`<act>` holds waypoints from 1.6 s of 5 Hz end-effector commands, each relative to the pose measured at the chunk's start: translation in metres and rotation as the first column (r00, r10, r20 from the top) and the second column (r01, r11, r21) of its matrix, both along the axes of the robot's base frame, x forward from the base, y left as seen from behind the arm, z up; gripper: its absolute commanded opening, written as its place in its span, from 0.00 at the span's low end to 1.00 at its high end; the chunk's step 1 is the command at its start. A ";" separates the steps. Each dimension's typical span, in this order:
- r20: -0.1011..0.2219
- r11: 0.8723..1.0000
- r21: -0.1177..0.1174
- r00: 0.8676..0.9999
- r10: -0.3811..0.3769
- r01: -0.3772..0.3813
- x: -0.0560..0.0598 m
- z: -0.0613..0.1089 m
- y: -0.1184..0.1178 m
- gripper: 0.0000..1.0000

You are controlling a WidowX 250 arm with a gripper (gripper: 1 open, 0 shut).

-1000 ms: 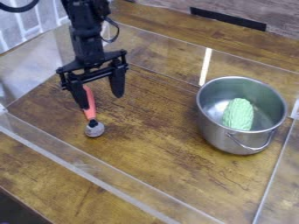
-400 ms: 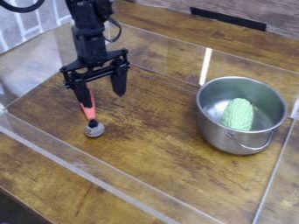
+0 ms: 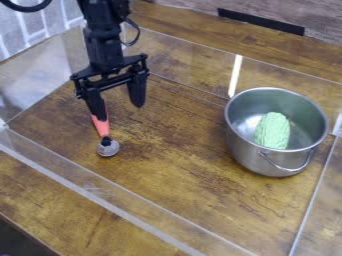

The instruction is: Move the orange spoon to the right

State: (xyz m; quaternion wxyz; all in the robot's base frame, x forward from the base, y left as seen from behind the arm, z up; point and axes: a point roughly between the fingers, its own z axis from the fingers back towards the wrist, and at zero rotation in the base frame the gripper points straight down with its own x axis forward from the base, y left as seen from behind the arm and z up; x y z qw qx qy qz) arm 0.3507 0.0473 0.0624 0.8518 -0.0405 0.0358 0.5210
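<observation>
The orange spoon (image 3: 100,132) lies on the wooden table at the left, its orange-red handle pointing away from me and its small silver bowl toward the front. My gripper (image 3: 115,104) hangs just above and slightly behind the handle's upper end, pointing down. Its two black fingers (image 3: 136,93) are spread wide and hold nothing.
A steel pot (image 3: 277,130) with a green ribbed object (image 3: 273,130) inside stands at the right. Clear plastic walls (image 3: 235,76) enclose the work area, and one low wall runs along the front left edge.
The gripper has drifted slightly up and to the right, away from the spoon's handle. The spoon and pot have not moved.
</observation>
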 end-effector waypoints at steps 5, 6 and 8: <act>0.014 0.997 0.007 0.997 0.075 -0.075 0.006 0.009 0.011 1.00; 0.011 0.994 0.021 0.994 0.110 -0.110 0.000 0.001 0.021 1.00; -0.009 0.989 0.040 0.990 0.142 -0.141 -0.006 -0.017 0.032 1.00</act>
